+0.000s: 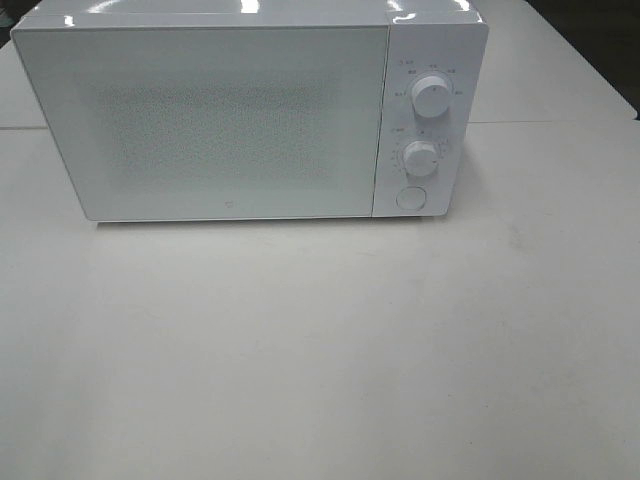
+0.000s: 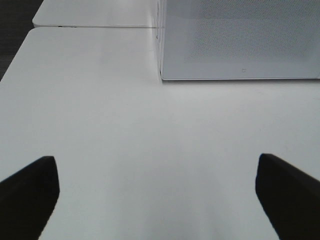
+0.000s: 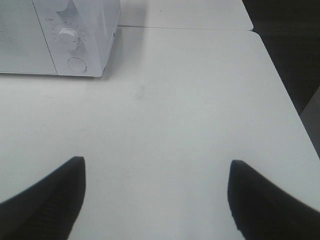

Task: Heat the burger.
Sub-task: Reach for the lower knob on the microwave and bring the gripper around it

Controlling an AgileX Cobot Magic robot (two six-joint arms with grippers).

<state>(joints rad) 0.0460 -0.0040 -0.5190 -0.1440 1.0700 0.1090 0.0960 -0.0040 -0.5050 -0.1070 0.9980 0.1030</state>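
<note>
Exterior high view: a white microwave (image 1: pixel 200 110) stands at the far side of a white table (image 1: pixel 320 350), its door (image 1: pixel 200 120) shut. The control panel on its right carries an upper knob (image 1: pixel 432 96), a lower knob (image 1: pixel 421 158) and a round button (image 1: pixel 411 198) below them. Neither arm shows in this view. The burger cannot be seen here, so its place cannot be told; the frosted door hides whatever lies behind it.

Left wrist view: the left gripper (image 2: pixel 156 170) hangs over bare table, its two dark fingers (image 2: pixel 30 195) spread wide with nothing between them. The microwave's door-side front corner (image 2: pixel 165 75) lies ahead, well apart from the fingers. No burger in sight.

Right wrist view: the right gripper (image 3: pixel 156 167) also stands wide apart over bare table, with nothing held. The microwave's panel end lies ahead, showing the lower knob and the round button. The burger does not show here either.
</note>
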